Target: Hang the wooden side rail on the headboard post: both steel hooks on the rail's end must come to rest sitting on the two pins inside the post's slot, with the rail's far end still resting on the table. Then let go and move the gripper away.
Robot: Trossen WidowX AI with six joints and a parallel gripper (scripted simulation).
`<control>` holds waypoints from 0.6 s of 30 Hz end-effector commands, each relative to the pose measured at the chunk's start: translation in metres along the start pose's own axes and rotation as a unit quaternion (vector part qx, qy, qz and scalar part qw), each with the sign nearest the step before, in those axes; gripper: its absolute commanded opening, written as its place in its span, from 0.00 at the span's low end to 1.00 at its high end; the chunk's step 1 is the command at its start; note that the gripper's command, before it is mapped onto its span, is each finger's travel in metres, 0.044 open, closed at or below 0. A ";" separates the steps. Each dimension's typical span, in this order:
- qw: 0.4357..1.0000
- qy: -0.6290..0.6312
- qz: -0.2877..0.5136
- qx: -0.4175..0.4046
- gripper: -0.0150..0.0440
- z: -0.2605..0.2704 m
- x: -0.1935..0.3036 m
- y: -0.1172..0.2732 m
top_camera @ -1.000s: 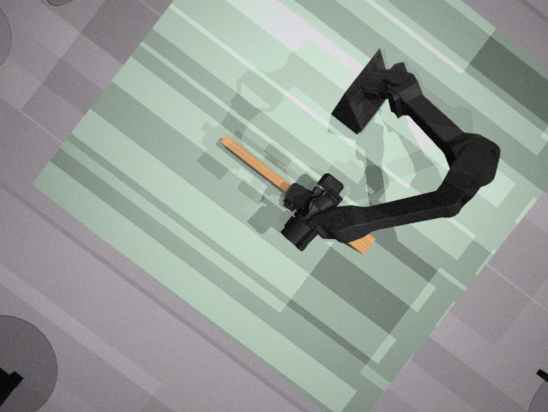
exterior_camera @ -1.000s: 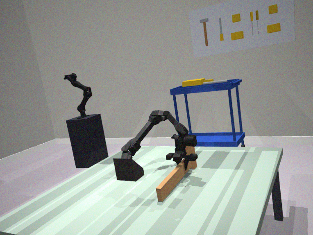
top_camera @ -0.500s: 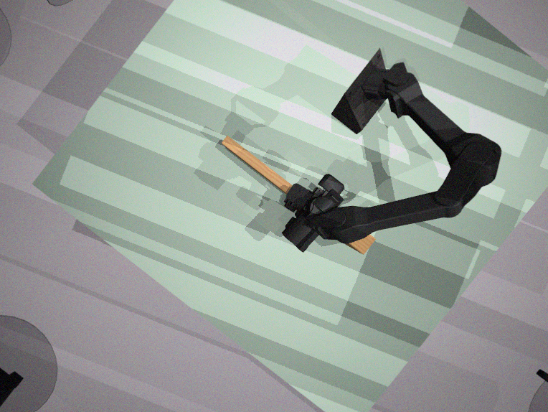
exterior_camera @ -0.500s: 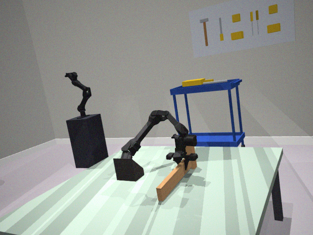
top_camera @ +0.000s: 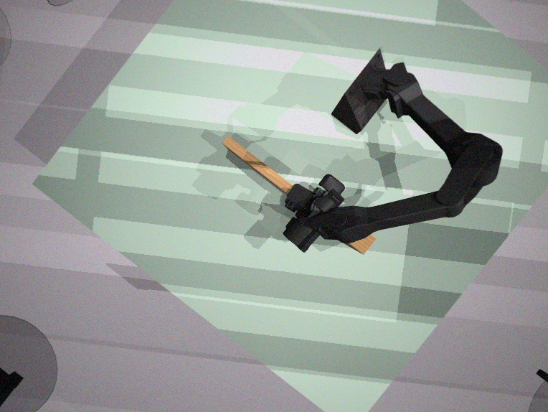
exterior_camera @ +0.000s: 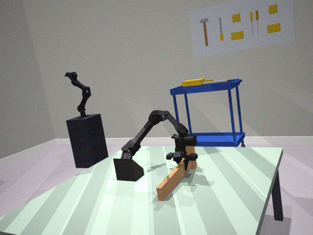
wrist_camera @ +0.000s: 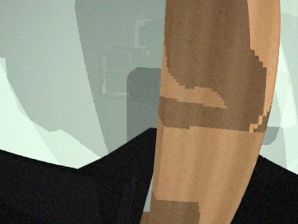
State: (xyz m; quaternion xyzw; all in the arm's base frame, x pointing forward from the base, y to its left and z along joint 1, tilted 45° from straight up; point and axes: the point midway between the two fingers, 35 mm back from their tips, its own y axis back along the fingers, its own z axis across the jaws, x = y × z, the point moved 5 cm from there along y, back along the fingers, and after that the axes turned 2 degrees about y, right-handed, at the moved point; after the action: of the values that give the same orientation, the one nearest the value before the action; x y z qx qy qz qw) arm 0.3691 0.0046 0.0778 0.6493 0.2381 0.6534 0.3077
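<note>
The wooden side rail (top_camera: 265,171) (exterior_camera: 172,179) (wrist_camera: 208,164) stands on its narrow edge, running from its free end towards the headboard post. The post (top_camera: 364,244) (exterior_camera: 194,163) stands upright on the table, partly behind the arm in the top and exterior views. My gripper (top_camera: 313,202) (exterior_camera: 183,164) (wrist_camera: 183,138) points down and is shut on the rail, nearer its post end. The rail's free end is low at the table; whether it touches is hard to tell. The steel hooks, the slot and the pins are hidden by the gripper and arm.
My arm's dark base (top_camera: 359,99) (exterior_camera: 128,170) stands on the pale green striped table (top_camera: 310,283) (exterior_camera: 227,192), beside the rail. The arm arches over to the post end. A blue cart (exterior_camera: 214,138) and a second arm on a dark pedestal (exterior_camera: 87,141) stand beyond the table.
</note>
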 end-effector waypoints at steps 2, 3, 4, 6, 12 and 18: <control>1.000 0.002 0.000 -0.006 0.25 0.001 0.002 0.004; 1.000 0.002 0.000 -0.006 0.25 0.001 0.002 0.004; 1.000 0.002 0.000 -0.006 0.25 0.001 0.002 0.004; 1.000 0.002 0.000 -0.006 0.25 0.001 0.003 0.004; 1.000 0.002 0.000 -0.006 0.25 0.001 0.003 0.004; 1.000 0.002 0.000 -0.006 0.25 0.002 0.004 0.004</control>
State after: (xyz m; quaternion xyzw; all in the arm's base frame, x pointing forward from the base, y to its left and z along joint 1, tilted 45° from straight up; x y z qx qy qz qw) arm 0.3692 0.0057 0.0788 0.6492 0.2383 0.6535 0.3077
